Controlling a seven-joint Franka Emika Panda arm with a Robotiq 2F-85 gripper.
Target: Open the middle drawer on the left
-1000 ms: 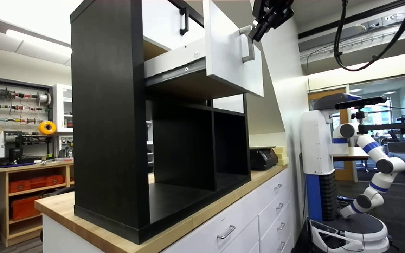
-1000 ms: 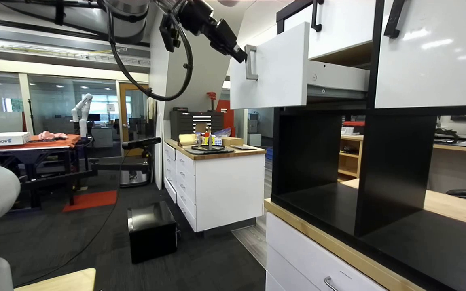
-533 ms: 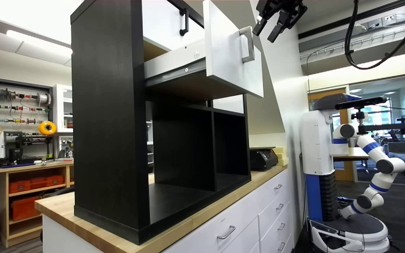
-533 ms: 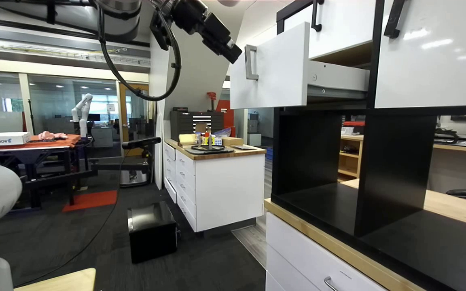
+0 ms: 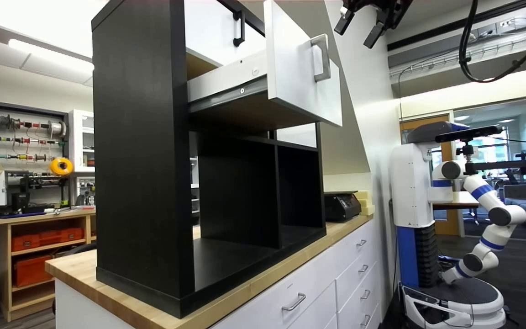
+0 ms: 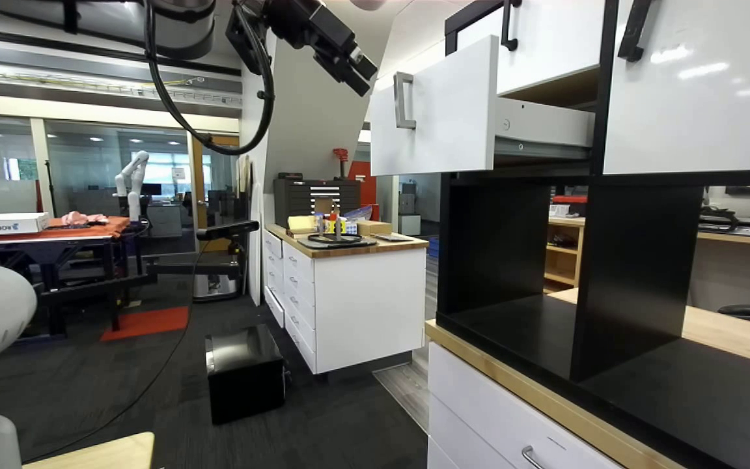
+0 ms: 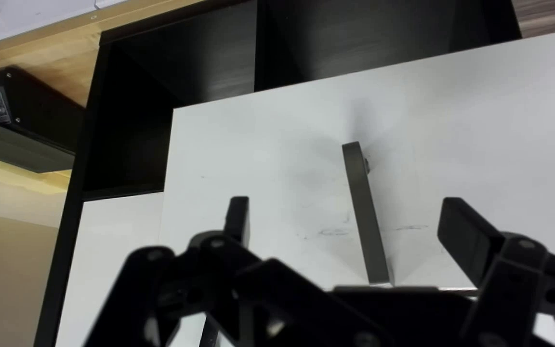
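The middle drawer (image 5: 299, 68), white-fronted, stands pulled well out of the black cube shelf (image 5: 139, 137) in both exterior views, its pale side and metal runner exposed. On its front is a grey metal bar handle (image 6: 402, 101). My black gripper (image 6: 363, 79) hangs in the air a short way in front of that handle, apart from it. In the wrist view the fingers (image 7: 468, 236) are spread wide, and the handle (image 7: 366, 217) appears between them but farther off, untouched. The inside of the drawer is hidden by its front.
Above the drawer is another white front with a black handle (image 5: 240, 28). A neighbouring white front (image 6: 700, 98) has a black handle too. Lower cubes are open-fronted. The shelf stands on a wooden counter (image 5: 231, 297) over white drawers; a black device (image 5: 343, 205) sits beside it.
The gripper has opened and let go of the handle. It has backed away from the drawer and risen slightly. The drawer has stayed pulled out, in the same place.
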